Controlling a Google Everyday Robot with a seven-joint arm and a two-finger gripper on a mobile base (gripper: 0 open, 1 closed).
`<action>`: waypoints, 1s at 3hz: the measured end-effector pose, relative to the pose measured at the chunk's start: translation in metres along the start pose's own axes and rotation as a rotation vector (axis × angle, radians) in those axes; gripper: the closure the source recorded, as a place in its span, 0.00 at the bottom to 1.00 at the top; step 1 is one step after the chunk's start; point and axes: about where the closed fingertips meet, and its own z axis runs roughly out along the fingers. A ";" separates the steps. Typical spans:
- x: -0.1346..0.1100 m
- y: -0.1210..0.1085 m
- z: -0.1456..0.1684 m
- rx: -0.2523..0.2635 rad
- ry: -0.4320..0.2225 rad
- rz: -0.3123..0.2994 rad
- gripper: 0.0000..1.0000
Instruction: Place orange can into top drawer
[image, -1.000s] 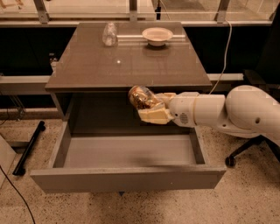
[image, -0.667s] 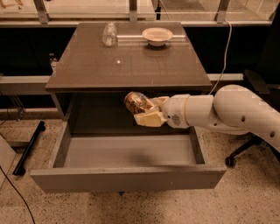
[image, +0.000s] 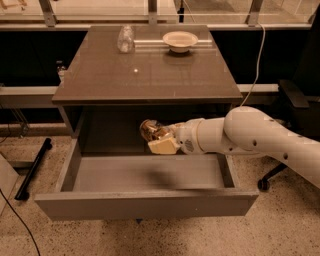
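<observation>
Orange can (image: 151, 129), held over open top drawer (image: 145, 202).
Gripper (image: 159, 139): fingers (image: 162, 146) clamped on the can, above drawer's rear.

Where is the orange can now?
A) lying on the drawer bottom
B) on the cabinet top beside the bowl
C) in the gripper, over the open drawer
C: the gripper grips the orange can in the air above the open top drawer.
</observation>
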 end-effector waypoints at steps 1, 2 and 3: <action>0.000 0.000 0.000 0.000 0.000 0.000 1.00; 0.030 -0.008 0.013 0.031 0.070 0.040 0.98; 0.059 -0.017 0.026 0.063 0.137 0.082 0.95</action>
